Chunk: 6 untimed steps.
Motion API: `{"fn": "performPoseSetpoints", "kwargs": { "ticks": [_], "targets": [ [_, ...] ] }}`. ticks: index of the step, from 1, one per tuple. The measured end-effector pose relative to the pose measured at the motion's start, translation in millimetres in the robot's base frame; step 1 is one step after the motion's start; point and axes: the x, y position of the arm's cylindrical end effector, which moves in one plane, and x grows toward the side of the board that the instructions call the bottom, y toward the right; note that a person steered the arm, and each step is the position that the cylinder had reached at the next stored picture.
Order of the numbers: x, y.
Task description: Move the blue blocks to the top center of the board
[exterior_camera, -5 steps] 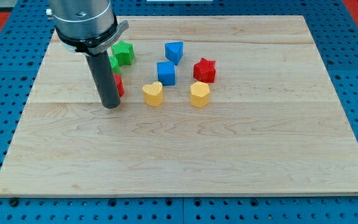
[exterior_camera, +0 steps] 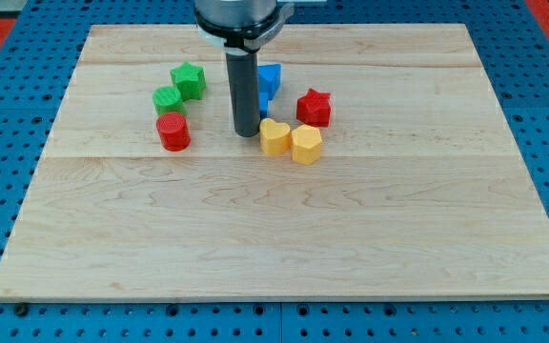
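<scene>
My tip (exterior_camera: 247,132) rests on the board just left of a yellow heart-shaped block (exterior_camera: 274,137), close to touching it. The rod stands in front of the blue blocks and hides most of one of them. A blue block (exterior_camera: 271,76) shows to the right of the rod near the view's top centre. Only a sliver of a second blue block (exterior_camera: 263,108) shows below it, behind the rod. A second yellow block (exterior_camera: 306,144) sits against the heart's right side.
A red star-shaped block (exterior_camera: 314,107) lies right of the blue blocks. Two green blocks (exterior_camera: 188,80) (exterior_camera: 168,99) and a red cylinder (exterior_camera: 172,131) lie at the view's left. The wooden board (exterior_camera: 274,229) is framed by blue pegboard.
My tip moved right from beside the red cylinder to the middle cluster. The yellow heart slid right and now sits against the other yellow block. The red cylinder is uncovered.
</scene>
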Motion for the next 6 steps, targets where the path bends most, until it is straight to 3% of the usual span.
{"fn": "performPoseSetpoints", "kwargs": {
  "ticks": [6],
  "targets": [
    [-92, -4]
  ]
}}
